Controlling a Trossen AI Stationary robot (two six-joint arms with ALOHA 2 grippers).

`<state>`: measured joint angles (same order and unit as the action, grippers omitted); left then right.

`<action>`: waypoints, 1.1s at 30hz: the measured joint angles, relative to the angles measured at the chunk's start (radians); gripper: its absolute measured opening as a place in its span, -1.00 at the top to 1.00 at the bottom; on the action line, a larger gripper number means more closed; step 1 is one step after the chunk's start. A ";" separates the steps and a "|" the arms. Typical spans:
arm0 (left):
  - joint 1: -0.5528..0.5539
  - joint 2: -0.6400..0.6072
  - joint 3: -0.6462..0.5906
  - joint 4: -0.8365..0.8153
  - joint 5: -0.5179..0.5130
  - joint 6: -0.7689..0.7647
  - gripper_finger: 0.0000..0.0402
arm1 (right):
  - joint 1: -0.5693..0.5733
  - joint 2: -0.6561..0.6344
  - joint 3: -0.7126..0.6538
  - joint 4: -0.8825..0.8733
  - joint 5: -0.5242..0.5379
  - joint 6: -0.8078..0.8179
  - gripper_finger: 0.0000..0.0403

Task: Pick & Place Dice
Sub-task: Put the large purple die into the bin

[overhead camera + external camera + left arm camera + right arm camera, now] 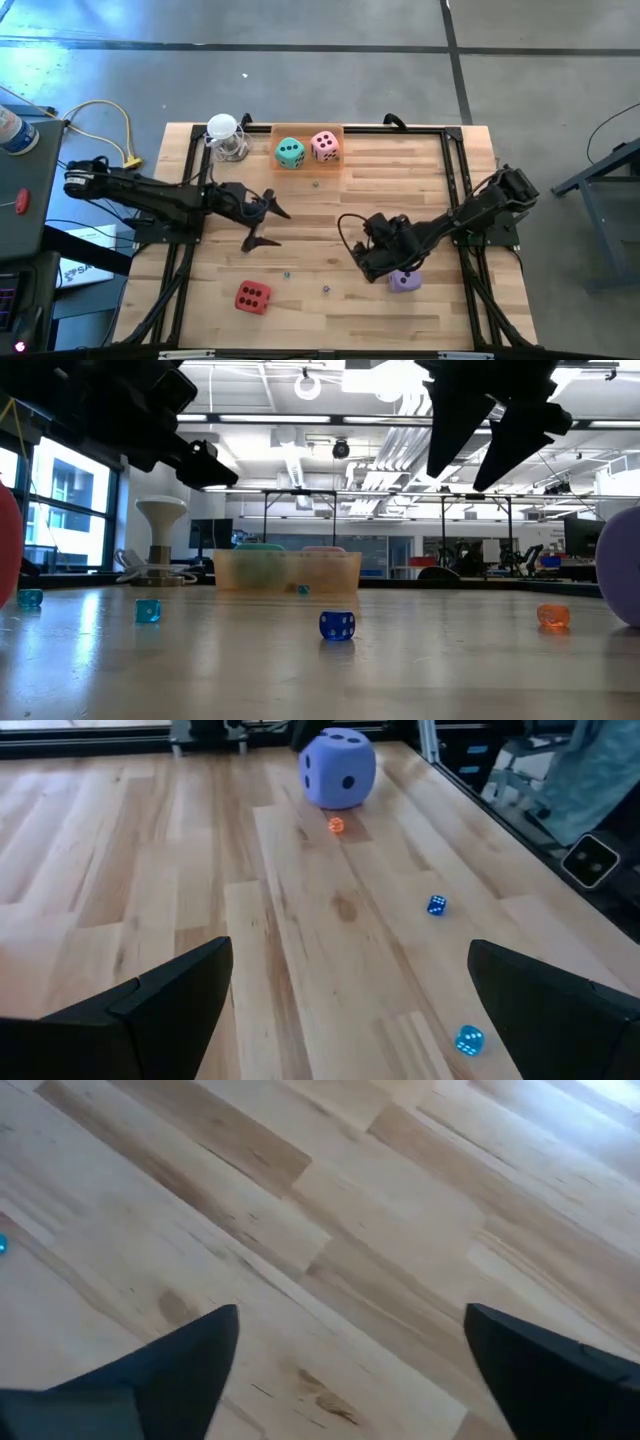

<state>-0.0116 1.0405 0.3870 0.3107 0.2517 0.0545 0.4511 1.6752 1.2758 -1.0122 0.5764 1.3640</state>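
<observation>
The purple die [404, 280] rests on the table near the right front, and also shows far off in the left wrist view [338, 768]. The red die [253, 297] lies near the front left. The teal die [290, 152] and the pink die [325, 146] sit in an orange tray [307, 128] at the far edge. My right gripper [368, 262] hangs open just left of the purple die, over bare wood [350, 1280]. My left gripper [265, 224] is open above the table's middle, holding nothing [350, 1000].
A white-topped clear object [225, 137] stands left of the tray. Several tiny dice lie scattered on the table: a blue one [337, 625], an orange one [552, 617] and a teal one [147, 610]. A black frame [455, 160] edges the table.
</observation>
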 joint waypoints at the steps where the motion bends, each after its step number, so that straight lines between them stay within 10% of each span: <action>1: -0.011 0.000 0.000 0.000 -0.010 0.000 -0.97 | 0.000 0.001 0.000 0.007 -0.005 0.003 -0.93; 15: -0.116 0.000 0.000 0.000 -0.098 -0.003 -0.97 | 0.066 -0.034 0.000 -0.002 -0.174 0.229 -0.68; 33: -0.122 0.000 0.000 0.008 -0.179 0.006 -0.97 | 0.363 -0.017 0.000 -0.223 -0.131 0.811 -0.68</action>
<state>-0.1333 1.0405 0.3874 0.3185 0.0723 0.0608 0.8141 1.6579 1.2762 -1.2354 0.4451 2.1750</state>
